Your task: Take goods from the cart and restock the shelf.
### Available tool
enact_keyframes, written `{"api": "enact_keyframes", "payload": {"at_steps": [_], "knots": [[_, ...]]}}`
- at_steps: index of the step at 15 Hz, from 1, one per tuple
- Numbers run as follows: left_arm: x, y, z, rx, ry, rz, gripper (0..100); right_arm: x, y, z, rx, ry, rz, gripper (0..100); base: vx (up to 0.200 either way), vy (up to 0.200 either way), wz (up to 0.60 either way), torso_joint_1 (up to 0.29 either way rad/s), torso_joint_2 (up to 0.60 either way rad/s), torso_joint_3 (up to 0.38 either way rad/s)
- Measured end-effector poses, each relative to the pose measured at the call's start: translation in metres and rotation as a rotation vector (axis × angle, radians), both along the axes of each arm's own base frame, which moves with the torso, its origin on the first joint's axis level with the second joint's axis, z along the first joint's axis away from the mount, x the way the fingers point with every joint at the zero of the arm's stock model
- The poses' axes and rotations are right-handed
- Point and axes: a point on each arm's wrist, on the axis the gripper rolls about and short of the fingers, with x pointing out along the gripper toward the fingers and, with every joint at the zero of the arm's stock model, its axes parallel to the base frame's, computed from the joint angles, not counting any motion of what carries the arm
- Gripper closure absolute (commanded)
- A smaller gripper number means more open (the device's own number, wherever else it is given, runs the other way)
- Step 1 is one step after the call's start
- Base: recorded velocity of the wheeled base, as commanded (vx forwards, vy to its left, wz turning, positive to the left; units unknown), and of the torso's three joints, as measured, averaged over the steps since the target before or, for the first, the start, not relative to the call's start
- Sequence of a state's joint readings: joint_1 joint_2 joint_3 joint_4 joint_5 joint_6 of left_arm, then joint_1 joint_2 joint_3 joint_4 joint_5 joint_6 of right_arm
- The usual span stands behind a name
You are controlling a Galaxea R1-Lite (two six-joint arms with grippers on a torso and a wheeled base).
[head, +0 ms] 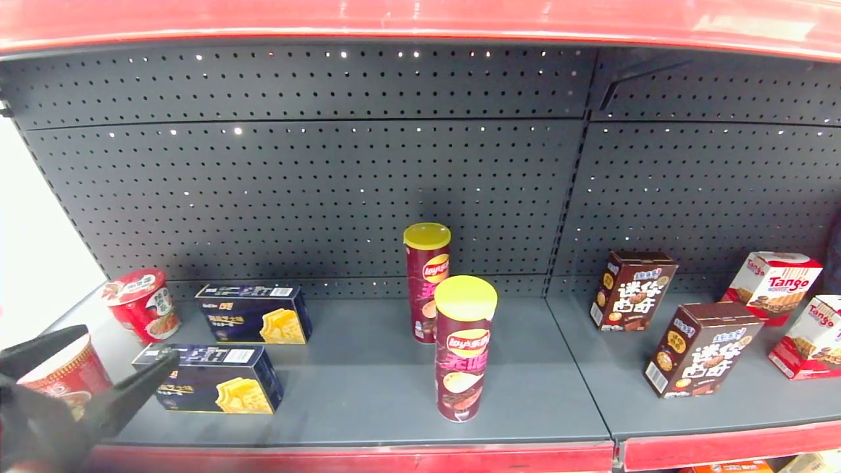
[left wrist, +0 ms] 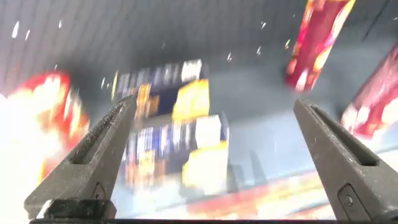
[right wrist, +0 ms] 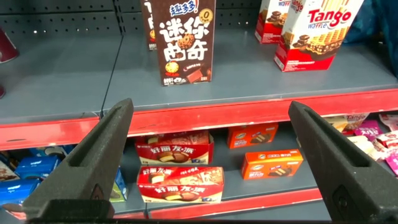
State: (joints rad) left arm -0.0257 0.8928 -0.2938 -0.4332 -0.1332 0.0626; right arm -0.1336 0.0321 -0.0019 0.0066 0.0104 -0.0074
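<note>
My left gripper (head: 131,343) hangs open at the shelf's front left, holding nothing, just in front of a dark blue box (head: 210,379) and a red noodle cup (head: 66,381). The left wrist view shows its fingers (left wrist: 106,149) spread wide towards two blurred blue boxes (left wrist: 180,155) and a red cup (left wrist: 50,106). My right gripper (right wrist: 211,109) is open and holds nothing, out in front of the shelf's red edge (right wrist: 205,115), below a brown cookie box (right wrist: 180,40). On the grey shelf (head: 368,368) stand two yellow-lidded chip cans (head: 462,348).
A second noodle cup (head: 140,305) and blue box (head: 256,313) sit at the back left. Two brown cookie boxes (head: 700,348) and two wafer boxes (head: 775,286) stand at the right. Free shelf floor lies either side of the cans. A lower shelf holds several boxes (right wrist: 180,183).
</note>
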Motion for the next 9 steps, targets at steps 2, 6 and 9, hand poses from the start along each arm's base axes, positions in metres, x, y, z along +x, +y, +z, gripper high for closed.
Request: {"api": "enact_keyframes", "payload": {"at_steps": [2, 6, 9], "knots": [[-0.038, 0.003, -0.035, -0.007, 0.024, 0.063, 0, 0.000, 0.000, 0.000, 0.000, 0.000, 0.001, 0, 0.000, 0.000, 0.00, 0.000, 0.00, 0.000], [-0.087, 0.005, -0.085, -0.003, 0.112, 0.168, 0, 0.000, 0.000, 0.000, 0.001, 0.001, 0.000, 0, 0.000, 0.000, 0.00, 0.000, 0.00, 0.000], [-0.103, 0.008, -0.095, -0.007, 0.038, 0.309, 0, 0.000, 0.000, 0.000, 0.000, -0.001, 0.000, 0, 0.000, 0.000, 0.00, 0.000, 0.00, 0.000]]}}
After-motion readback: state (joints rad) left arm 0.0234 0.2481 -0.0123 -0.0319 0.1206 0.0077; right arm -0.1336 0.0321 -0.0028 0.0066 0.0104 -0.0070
